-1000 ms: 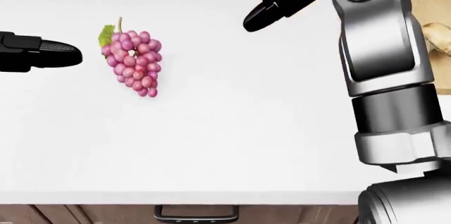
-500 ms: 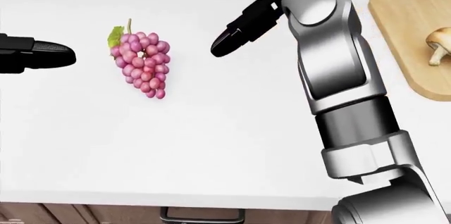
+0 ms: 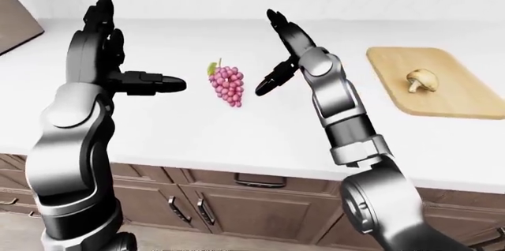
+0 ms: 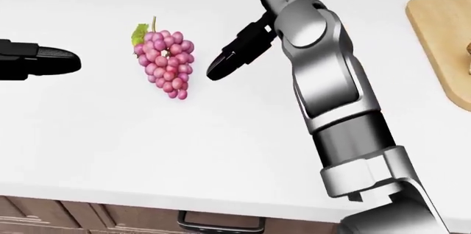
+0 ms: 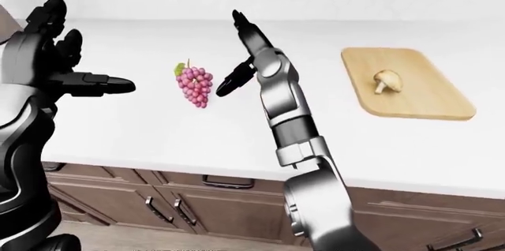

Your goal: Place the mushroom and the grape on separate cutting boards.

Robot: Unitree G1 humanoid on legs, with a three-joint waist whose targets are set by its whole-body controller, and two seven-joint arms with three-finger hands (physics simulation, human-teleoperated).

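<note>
- The right hand (image 3: 277, 55) is hovering just right of the grape bunch (image 3: 227, 84), fingers spread and gripping nothing.
- The left hand (image 3: 106, 55) is waiting open and empty on the bunch's left.
- The grapes are lying on the bare white counter (image 3: 197, 126).
- The mushroom (image 3: 421, 79) is sitting on the wooden cutting board (image 3: 442, 100) far right, so that half looks done; the grapes are awaiting a board, and a second one is partly showing at the far left edge.

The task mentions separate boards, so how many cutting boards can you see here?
2. One board lies at the right of the counter, with the mushroom on it. A second shows partly at the upper left edge.
</note>
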